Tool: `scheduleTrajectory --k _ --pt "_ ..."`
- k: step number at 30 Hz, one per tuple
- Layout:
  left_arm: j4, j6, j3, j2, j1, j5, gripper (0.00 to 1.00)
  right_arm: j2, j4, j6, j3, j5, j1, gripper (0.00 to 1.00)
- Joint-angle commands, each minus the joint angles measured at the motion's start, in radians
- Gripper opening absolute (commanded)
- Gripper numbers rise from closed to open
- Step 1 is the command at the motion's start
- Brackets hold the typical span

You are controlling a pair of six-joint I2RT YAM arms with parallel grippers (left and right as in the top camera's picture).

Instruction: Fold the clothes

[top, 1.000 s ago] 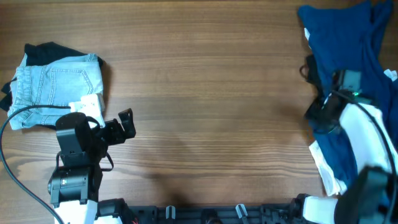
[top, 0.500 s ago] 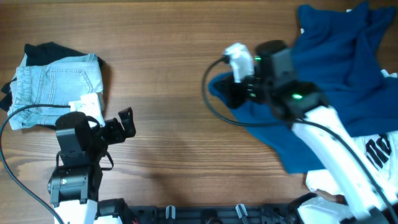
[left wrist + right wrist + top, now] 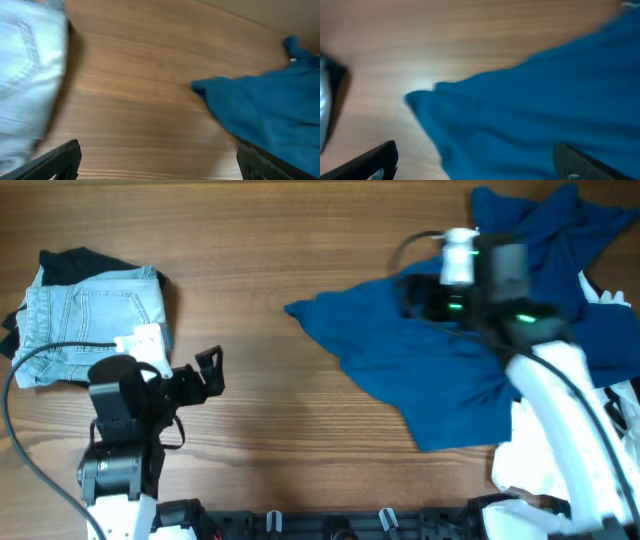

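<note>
Dark teal-blue shirt of soft thin fabric (image 3: 430,370) is lying rumpled on the right half of the brown wooden table (image 3: 300,240) in the overhead view, with one corner pointing left toward the middle and the rest bunched up at the far right. My right gripper (image 3: 415,295) hangs over its far part. Some white clothes (image 3: 520,450) peek out from under the shirt at the near right edge. Way over on the far left sit the light-blue denim shorts (image 3: 90,310), well apart from the shirt, and my left gripper (image 3: 205,370) is just near-right of them over bare wood, fingers spread.

Left wrist view: my left gripper (image 3: 160,160) is released, both black fingers wide apart with nothing between them. Shorts (image 3: 25,75) on the left, shirt corner (image 3: 260,110) on the right, table (image 3: 150,50) in between.

Right wrist view is blurry, but my right gripper (image 3: 477,160) is also released, its fingers far apart. The shirt (image 3: 545,110) fills the right and near side below them, its corner reaching left onto the wood (image 3: 420,40).
</note>
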Motion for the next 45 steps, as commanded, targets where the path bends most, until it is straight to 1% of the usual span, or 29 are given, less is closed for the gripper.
scheduleTrajectory --k 1,4,7,8,12,13,15,16,17,19,20,21,22,23,24,25,29,30,33,35,37,38,39,40,41,42,43,44,45 --pt "0.020 -0.141 0.017 0.122 -0.028 0.123 1.00 -0.042 -0.086 0.012 0.010 0.032 -0.116 1.00" --pt "0.098 -0.249 0.017 0.297 -0.130 0.199 1.00 -0.040 -0.152 0.014 0.009 0.032 -0.187 1.00" --pt "0.238 -0.329 0.017 0.472 -0.273 0.202 1.00 -0.040 -0.168 0.014 0.009 0.032 -0.197 1.00" --pt "0.323 -0.370 0.017 0.561 -0.341 0.197 1.00 -0.040 -0.176 0.014 0.009 0.032 -0.197 1.00" --pt "0.574 -0.488 0.017 0.794 -0.490 0.192 1.00 -0.040 -0.190 0.014 0.009 0.032 -0.197 1.00" --pt "0.668 -0.502 0.017 0.871 -0.537 0.190 1.00 -0.040 -0.196 0.015 0.009 0.032 -0.197 1.00" --pt "0.798 -0.503 0.017 0.965 -0.595 0.184 1.00 -0.040 -0.200 0.015 0.009 0.032 -0.197 1.00" --pt "0.931 -0.503 0.017 1.044 -0.653 0.132 0.91 -0.040 -0.203 0.015 0.009 0.032 -0.197 1.00" --pt "0.995 -0.503 0.017 1.075 -0.683 0.101 0.82 -0.040 -0.205 0.015 0.009 0.032 -0.197 1.00" --pt "1.075 -0.503 0.017 1.106 -0.721 0.068 0.76 -0.040 -0.211 0.015 0.009 0.032 -0.197 1.00" --pt "1.135 -0.503 0.017 1.115 -0.750 0.021 0.68 -0.040 -0.217 0.014 0.010 0.032 -0.197 1.00" --pt "1.161 -0.502 0.017 1.115 -0.766 -0.019 0.62 -0.040 -0.219 0.014 0.009 0.032 -0.197 1.00" --pt "1.176 -0.502 0.017 1.115 -0.772 -0.024 0.52 -0.040 -0.220 0.014 0.009 0.032 -0.197 1.00" --pt "1.175 -0.502 0.017 1.115 -0.772 -0.030 0.40 -0.040 -0.221 0.014 0.009 0.032 -0.197 1.00" --pt "1.175 -0.502 0.017 1.115 -0.766 -0.036 0.14 -0.040 -0.222 0.014 0.009 0.032 -0.197 1.00" --pt "1.175 -0.502 0.017 1.115 -0.752 -0.046 0.04 -0.040 -0.225 0.014 0.009 0.032 -0.197 1.00" --pt "1.174 -0.488 0.017 1.084 -0.682 -0.042 0.04 -0.040 -0.233 0.014 0.009 0.032 -0.197 1.00" --pt "1.168 -0.463 0.017 1.054 -0.660 -0.042 0.04 -0.040 -0.234 0.014 0.009 0.032 -0.197 0.99" --pt "1.068 -0.383 0.017 0.914 -0.536 -0.057 0.04 -0.040 -0.236 0.012 0.009 0.032 -0.197 1.00" --pt "1.023 -0.359 0.019 0.777 -0.299 -0.080 0.04 -0.040 -0.236 0.012 0.010 0.032 -0.197 1.00" --pt "1.022 -0.363 0.037 0.716 -0.140 -0.068 0.04 -0.040 -0.236 0.012 0.009 0.032 -0.197 1.00" --pt "1.006 -0.363 0.068 0.686 -0.015 -0.056 0.04 -0.040 -0.236 0.013 0.009 0.032 -0.197 1.00" --pt "0.974 -0.364 0.088 0.682 0.039 -0.032 0.04 -0.040 -0.237 0.013 0.009 0.032 -0.197 1.00" --pt "0.932 -0.370 0.104 0.682 0.076 0.055 0.04 -0.040 -0.238 0.013 0.009 0.032 -0.197 1.00" --pt "0.876 -0.375 0.107 0.682 0.080 0.192 0.04 -0.040 -0.238 0.013 0.010 0.032 -0.197 1.00" --pt "0.822 -0.375 0.107 0.682 0.066 0.240 0.04 -0.040 -0.237 0.013 0.009 0.032 -0.197 1.00" --pt "0.687 -0.374 0.107 0.682 0.018 0.255 0.15 -0.040 -0.237 0.014 0.009 0.032 -0.197 1.00" --pt "0.620 -0.374 0.107 0.683 -0.018 0.255 0.29 -0.040 -0.238 0.014 0.009 0.032 -0.197 1.00" --pt "0.537 -0.374 0.107 0.692 -0.084 0.254 0.52 -0.040 -0.238 0.014 0.009 0.032 -0.197 1.00"
